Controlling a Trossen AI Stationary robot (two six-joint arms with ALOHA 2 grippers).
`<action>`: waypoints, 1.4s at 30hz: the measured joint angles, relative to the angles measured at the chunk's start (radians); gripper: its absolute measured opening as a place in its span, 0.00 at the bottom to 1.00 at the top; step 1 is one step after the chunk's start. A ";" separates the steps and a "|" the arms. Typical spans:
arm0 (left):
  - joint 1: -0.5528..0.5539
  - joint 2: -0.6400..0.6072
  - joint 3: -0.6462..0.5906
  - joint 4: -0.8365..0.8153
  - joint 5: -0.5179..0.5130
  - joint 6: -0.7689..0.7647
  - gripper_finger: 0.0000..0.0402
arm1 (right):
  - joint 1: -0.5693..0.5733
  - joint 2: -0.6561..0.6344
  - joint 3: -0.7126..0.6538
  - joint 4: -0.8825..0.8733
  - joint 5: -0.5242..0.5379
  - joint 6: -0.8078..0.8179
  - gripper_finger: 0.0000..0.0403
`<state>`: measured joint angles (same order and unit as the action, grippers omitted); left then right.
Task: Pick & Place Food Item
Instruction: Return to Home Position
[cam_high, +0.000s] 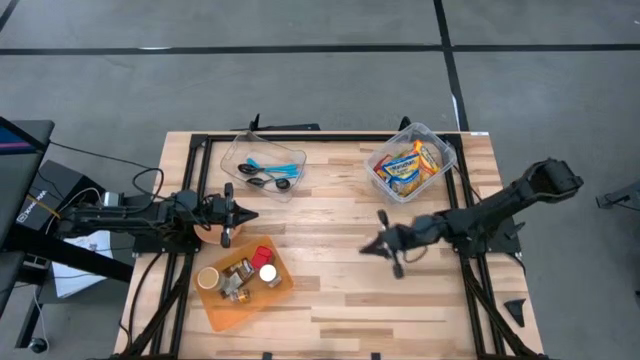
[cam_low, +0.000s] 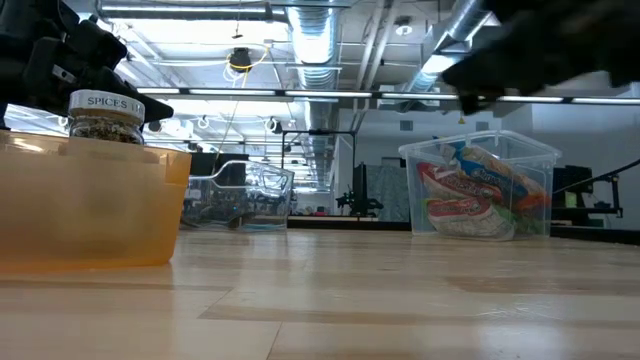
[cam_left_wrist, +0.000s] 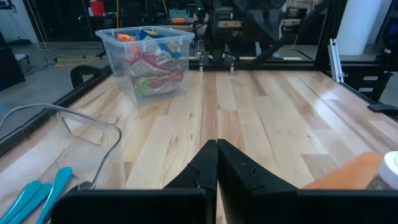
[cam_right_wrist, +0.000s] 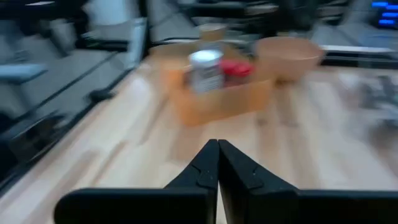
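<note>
A clear tub (cam_high: 410, 160) full of wrapped snack packets stands at the table's far right; it also shows in the low view (cam_low: 480, 187) and the left wrist view (cam_left_wrist: 148, 57). My right gripper (cam_high: 366, 247) is shut and empty, raised above the table's middle, left of and nearer than the tub. My left gripper (cam_high: 250, 215) is shut and empty at the left, above the table between the orange tray (cam_high: 243, 283) and the clear utensil tub (cam_high: 264, 165). In both wrist views the fingertips meet (cam_left_wrist: 217, 144) (cam_right_wrist: 217, 144).
The orange tray holds spice jars and a red-lidded jar (cam_right_wrist: 208, 70). A tan bowl (cam_right_wrist: 289, 56) sits by the left gripper. The clear utensil tub holds blue-handled utensils (cam_left_wrist: 37, 196). Black frame rails run along the table's edges. Bare wood lies in the middle and near right.
</note>
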<state>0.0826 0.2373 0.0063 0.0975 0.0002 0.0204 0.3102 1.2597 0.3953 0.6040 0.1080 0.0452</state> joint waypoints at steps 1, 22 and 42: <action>0.000 0.000 0.000 0.000 0.000 0.000 0.00 | 0.004 -0.026 -0.031 0.005 -0.016 -0.001 0.00; 0.000 -0.001 0.000 0.009 0.000 0.000 0.00 | -0.025 -0.320 -0.388 0.181 -0.038 -0.127 0.00; 0.000 -0.001 0.000 0.016 0.000 0.000 0.00 | -0.181 -0.570 -0.389 -0.069 -0.056 -0.123 0.00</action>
<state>0.0826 0.2367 0.0063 0.1131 0.0002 0.0204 0.1297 0.6894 0.0067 0.5354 0.0525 -0.0779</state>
